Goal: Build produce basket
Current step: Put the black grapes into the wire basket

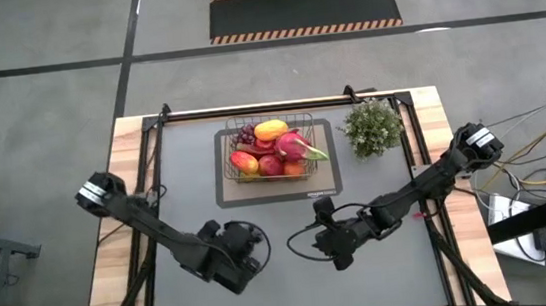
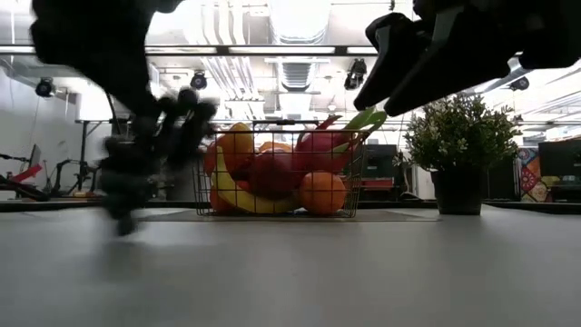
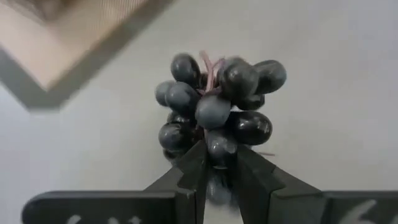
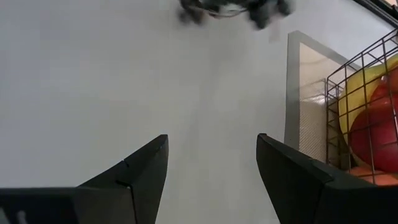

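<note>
Left wrist view: my left gripper (image 3: 216, 168) has its two dark fingers pressed together on the lower part of a bunch of dark purple grapes (image 3: 214, 109), which sticks up between them over the grey table (image 3: 329, 74).
Left gripper place: in the high view it (image 1: 245, 244) sits over the front-left part of the table, well in front of the basket (image 1: 273, 148).
Right gripper: my right gripper (image 4: 211, 168) has its fingers spread wide apart with only bare grey table between them; in the high view it (image 1: 324, 213) sits just in front of the tray's right end.
Basket: dark wire mesh, standing on a flat grey tray (image 1: 328, 183) at the back middle of the table.
Produce in basket: a yellow mango (image 1: 271, 129), a pink dragon fruit (image 1: 293, 147), red apples (image 1: 270, 165), a second grape bunch (image 1: 244, 136); the low view adds an orange (image 2: 322, 193) and a banana (image 2: 245, 202) against the mesh.
Beside the tray: a bushy green potted plant (image 1: 373, 127), just right of it.
Table edges: bare wood (image 1: 114, 279) shows on both sides of the grey mat.
</note>
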Controlling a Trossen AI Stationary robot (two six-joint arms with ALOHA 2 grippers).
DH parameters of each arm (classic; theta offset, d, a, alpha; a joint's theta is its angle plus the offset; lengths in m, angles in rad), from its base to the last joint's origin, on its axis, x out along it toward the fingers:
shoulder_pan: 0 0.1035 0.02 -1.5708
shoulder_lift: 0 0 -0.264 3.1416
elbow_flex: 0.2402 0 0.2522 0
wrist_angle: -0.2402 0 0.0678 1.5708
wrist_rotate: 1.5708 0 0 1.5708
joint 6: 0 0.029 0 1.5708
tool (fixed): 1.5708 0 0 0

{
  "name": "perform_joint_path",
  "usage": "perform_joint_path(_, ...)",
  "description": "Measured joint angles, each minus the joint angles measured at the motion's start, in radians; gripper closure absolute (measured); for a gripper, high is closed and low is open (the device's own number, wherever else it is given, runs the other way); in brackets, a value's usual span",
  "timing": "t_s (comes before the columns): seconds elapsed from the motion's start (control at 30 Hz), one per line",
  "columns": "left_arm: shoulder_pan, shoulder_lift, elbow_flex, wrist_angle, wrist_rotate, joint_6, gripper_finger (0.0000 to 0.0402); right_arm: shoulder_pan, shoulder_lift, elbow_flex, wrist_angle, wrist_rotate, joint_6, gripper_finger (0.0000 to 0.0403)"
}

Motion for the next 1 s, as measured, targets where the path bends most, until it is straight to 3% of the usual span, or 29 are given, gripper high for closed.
perform_joint_path(0.27, 0.015, -0.147, 0.000, 0.026, -0.195, 0.174, 0.0353, 0.007, 0.000, -0.018, 0.005, -0.008, -0.007, 0.0174)
perform_joint_path(0.43, 0.061, -0.218, -0.009, 0.186, -0.254, 0.425, 0.0353, 0.008, -0.008, -0.039, 0.008, -0.009, -0.025, 0.0174)
perform_joint_path(0.7, 0.209, -0.239, -0.011, 0.475, -0.207, 0.944, 0.0353, 0.008, -0.070, -0.090, 0.071, -0.011, -0.027, 0.0174)
perform_joint_path(0.83, 0.305, -0.238, -0.014, 0.481, -0.199, 1.055, 0.0353, 0.011, -0.121, -0.141, 0.126, -0.011, -0.018, 0.0174)
perform_joint_path(1.0, 0.440, -0.233, -0.045, 0.483, -0.200, 1.081, 0.0353, 0.013, -0.192, -0.231, 0.256, -0.011, -0.018, 0.0174)
